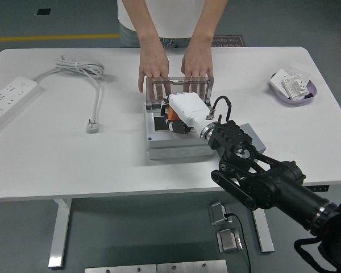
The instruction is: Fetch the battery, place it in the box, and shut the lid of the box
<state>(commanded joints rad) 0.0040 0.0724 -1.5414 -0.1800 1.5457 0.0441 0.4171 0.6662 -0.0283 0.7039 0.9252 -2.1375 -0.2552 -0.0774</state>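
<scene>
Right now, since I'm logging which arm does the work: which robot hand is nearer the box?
Right. The right hand is over the open box, with something orange under its fingers. The left hand is out of view.

The robot's right arm (273, 185) enters from the lower right corner of the frame and stretches diagonally up and left toward the centre. Its black, jointed forearm ends at a metal wrist ring, beyond which the white right hand (184, 108) lies slightly left of centre, pointing toward the upper left with its back facing the camera. The fingers curl downward, closed around an orange battery (174, 114) that peeks out beneath the palm. A short black cable loops above the wrist. The left arm does not appear anywhere.
</scene>
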